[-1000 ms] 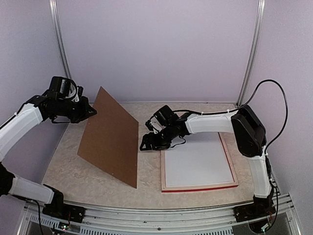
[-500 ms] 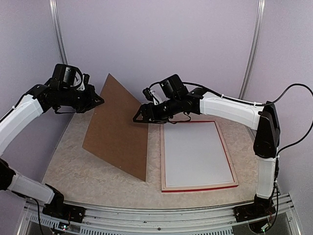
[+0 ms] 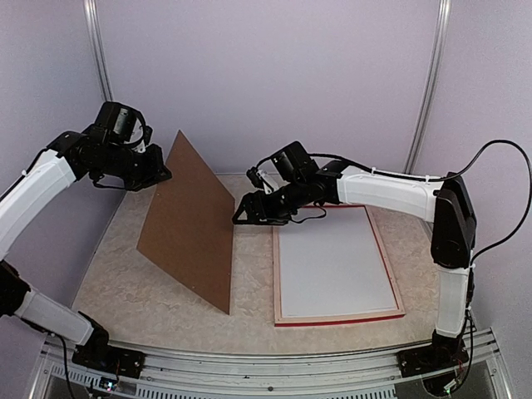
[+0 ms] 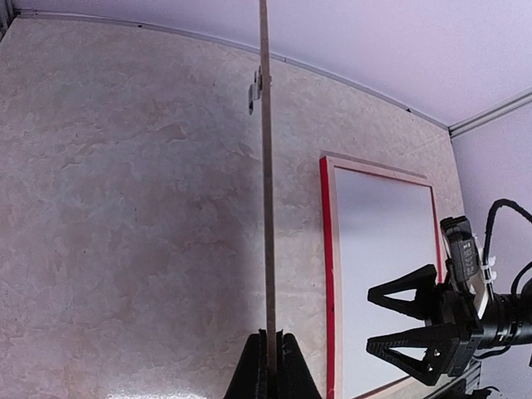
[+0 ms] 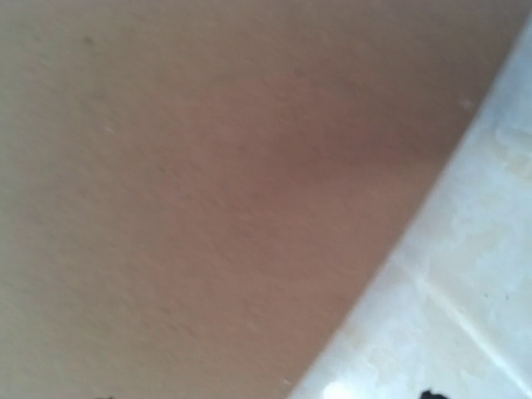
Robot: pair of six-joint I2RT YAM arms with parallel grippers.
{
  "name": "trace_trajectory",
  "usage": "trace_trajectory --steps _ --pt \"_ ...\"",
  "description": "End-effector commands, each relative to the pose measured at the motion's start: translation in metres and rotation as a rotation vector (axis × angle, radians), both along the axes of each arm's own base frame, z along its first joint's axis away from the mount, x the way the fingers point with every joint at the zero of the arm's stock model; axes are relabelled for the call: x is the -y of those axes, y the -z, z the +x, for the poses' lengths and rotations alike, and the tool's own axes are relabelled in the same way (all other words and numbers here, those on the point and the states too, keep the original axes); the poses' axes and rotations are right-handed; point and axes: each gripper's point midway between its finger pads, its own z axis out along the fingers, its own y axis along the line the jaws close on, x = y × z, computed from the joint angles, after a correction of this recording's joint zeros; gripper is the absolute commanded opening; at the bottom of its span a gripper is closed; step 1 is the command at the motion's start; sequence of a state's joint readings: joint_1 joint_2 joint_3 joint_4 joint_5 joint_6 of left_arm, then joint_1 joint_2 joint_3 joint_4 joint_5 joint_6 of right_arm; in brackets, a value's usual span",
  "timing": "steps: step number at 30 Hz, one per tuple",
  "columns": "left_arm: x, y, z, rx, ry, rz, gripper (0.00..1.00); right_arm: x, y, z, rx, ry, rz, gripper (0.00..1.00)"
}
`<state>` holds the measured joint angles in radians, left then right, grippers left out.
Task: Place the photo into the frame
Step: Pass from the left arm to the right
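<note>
Left gripper [image 4: 270, 339] pinches backing board [image 3: 187, 224] upright; right gripper [image 3: 243, 214] spread just beside it; we'd hold board clear of frame [image 3: 341, 319]

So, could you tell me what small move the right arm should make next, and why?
Probably ease the right gripper left until its open fingers straddle the brown board's edge, then close. The left gripper pinches that board by one edge only, tilted up beside the frame, and the right one hangs open just short of it.

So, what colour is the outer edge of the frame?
Red; the frame shows it best in the left wrist view.
</note>
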<state>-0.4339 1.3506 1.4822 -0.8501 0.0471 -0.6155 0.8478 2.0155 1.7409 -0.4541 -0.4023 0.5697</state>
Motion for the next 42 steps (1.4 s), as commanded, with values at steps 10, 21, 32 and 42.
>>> trace_trajectory --steps 10,21,32,42 --pt "0.014 0.019 0.001 -0.046 0.062 0.070 0.02 0.015 0.000 0.002 0.001 0.040 0.007 0.77" --pt "0.032 0.003 -0.004 -0.010 0.099 -0.035 0.47 0.020 0.000 0.000 -0.015 0.047 0.019 0.77" --pt "0.078 -0.022 -0.019 0.040 0.211 -0.203 0.57 0.032 -0.044 0.008 -0.001 0.066 0.084 0.78" --pt "0.129 -0.025 -0.032 0.061 0.317 -0.248 0.59 0.030 -0.093 0.010 -0.060 0.055 0.260 0.79"
